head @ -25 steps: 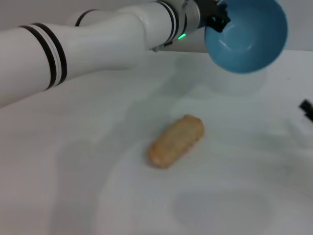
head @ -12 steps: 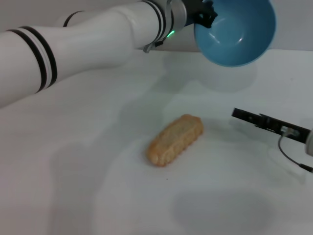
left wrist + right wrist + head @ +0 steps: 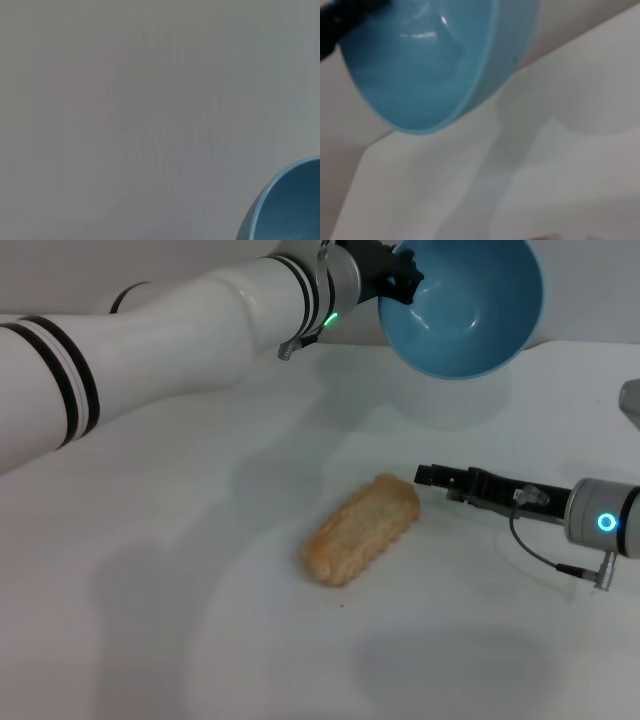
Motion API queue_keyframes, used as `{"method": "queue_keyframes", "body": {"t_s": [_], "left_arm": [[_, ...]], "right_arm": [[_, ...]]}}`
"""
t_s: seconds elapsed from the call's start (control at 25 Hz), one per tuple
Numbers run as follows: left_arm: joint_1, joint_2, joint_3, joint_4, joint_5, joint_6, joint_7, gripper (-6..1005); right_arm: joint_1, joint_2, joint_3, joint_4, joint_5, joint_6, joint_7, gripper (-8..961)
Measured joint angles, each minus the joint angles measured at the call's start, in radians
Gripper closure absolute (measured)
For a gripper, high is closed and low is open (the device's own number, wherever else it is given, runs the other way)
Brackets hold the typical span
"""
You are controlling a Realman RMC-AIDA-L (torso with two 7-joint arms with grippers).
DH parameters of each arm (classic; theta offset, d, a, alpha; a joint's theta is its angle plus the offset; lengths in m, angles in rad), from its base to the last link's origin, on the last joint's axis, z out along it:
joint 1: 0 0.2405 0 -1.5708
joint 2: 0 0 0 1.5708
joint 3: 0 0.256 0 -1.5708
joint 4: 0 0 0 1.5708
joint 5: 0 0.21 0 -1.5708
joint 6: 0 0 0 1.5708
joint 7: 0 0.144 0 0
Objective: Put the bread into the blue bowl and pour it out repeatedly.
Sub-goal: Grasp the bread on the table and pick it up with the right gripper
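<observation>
The left gripper [image 3: 392,275] pinches the rim of the glossy light-blue bowl [image 3: 462,305], tipped and empty above the white table [image 3: 150,590], while the ridged orange-tan toy bread [image 3: 360,528] lies just beyond the right gripper [image 3: 428,477], apparently for re-grasping; its finger state is unclear.

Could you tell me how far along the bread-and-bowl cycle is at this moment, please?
A pour looks just done: the bread lies on the white table, and the blue bowl, empty, is held tipped in the air by the left gripper. In hand: the right gripper is low beside the loaf's end, not yet holding it. Left: pick up the bread and put it in the bowl.
</observation>
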Motion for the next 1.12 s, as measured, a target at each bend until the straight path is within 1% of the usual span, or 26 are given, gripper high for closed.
{"method": "queue_keyframes", "body": {"t_s": [0.24,0.44,0.52,0.72,0.88,0.96,1.12], "left_arm": [[0.005,-0.001,0.000,0.004,0.000,0.000,-0.010,1000],[0.014,-0.002,0.006,0.013,0.000,-0.010,-0.011,1001],[0.016,-0.002,0.007,0.015,0.000,-0.011,-0.011,1001],[0.017,-0.002,0.007,0.016,0.000,-0.013,-0.011,1001],[0.017,-0.002,0.008,0.017,0.000,-0.018,-0.011,1001],[0.018,-0.003,0.008,0.017,0.000,-0.022,-0.011,1001],[0.025,-0.004,0.009,0.017,0.000,-0.027,-0.011,1000]], "right_arm": [[0.010,0.002,-0.009,0.024,-0.001,0.022,0.020,194],[0.018,0.011,-0.003,0.036,0.004,0.028,0.012,194],[0.035,0.012,0.001,0.071,0.004,0.062,0.011,194],[0.043,0.015,0.006,0.087,0.006,0.088,0.003,195],[0.044,0.016,0.026,0.088,0.007,0.085,-0.016,195],[0.057,0.016,0.055,0.112,0.008,0.086,-0.057,194],[0.064,0.016,0.060,0.127,0.008,0.087,-0.064,193]]}}
